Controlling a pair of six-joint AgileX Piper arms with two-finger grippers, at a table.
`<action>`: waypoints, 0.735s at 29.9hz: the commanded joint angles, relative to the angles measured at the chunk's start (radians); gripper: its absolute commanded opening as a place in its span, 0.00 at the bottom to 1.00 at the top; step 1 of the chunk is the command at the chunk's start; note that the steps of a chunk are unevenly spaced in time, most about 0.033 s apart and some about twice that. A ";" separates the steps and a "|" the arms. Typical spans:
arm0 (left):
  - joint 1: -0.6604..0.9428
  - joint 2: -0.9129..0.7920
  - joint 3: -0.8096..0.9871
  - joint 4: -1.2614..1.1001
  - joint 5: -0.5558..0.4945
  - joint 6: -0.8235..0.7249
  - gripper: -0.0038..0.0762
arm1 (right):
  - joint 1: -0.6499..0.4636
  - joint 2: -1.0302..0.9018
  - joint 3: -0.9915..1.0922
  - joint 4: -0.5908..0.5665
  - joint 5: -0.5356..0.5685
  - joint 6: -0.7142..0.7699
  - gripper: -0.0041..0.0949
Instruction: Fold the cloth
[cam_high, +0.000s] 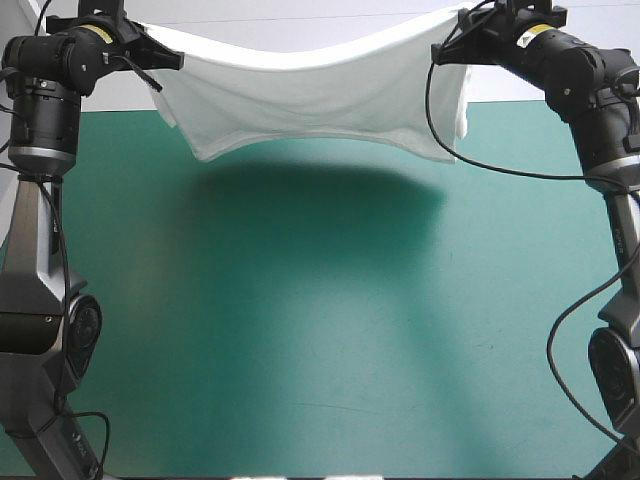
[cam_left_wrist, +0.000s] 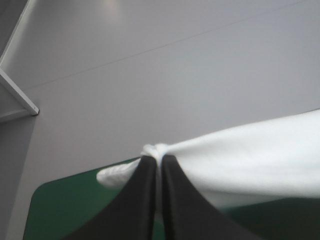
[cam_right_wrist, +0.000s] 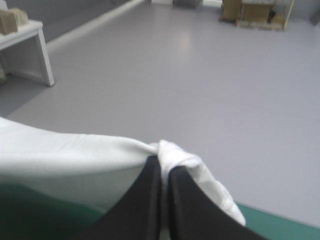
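The white T-shirt (cam_high: 315, 95) hangs stretched in the air above the far part of the teal-green table (cam_high: 320, 330), sagging in the middle and casting a wide shadow below. My left gripper (cam_high: 150, 45) is shut on the T-shirt at one upper corner, and my right gripper (cam_high: 462, 30) is shut on the T-shirt at the other. In the left wrist view the black fingers (cam_left_wrist: 142, 200) pinch a bunched knot of T-shirt (cam_left_wrist: 240, 160), my left gripper (cam_left_wrist: 159, 159) raised. In the right wrist view my right gripper (cam_right_wrist: 164, 160) holds the T-shirt (cam_right_wrist: 65, 155) the same way.
The table's far edge (cam_high: 320, 112) lies under the hanging cloth. Both arms stand raised at the far corners, left and right.
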 joint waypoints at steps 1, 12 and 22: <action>-0.003 -0.015 -0.024 -0.001 0.027 -0.007 0.07 | -0.034 -0.006 -0.026 -0.009 0.122 0.059 0.03; -0.003 0.039 0.123 -0.051 0.339 0.026 0.07 | -0.027 0.065 0.226 -0.003 0.533 0.095 0.03; -0.003 -0.260 0.803 -0.047 0.306 0.011 0.07 | 0.055 -0.193 0.735 -0.010 0.475 0.097 0.03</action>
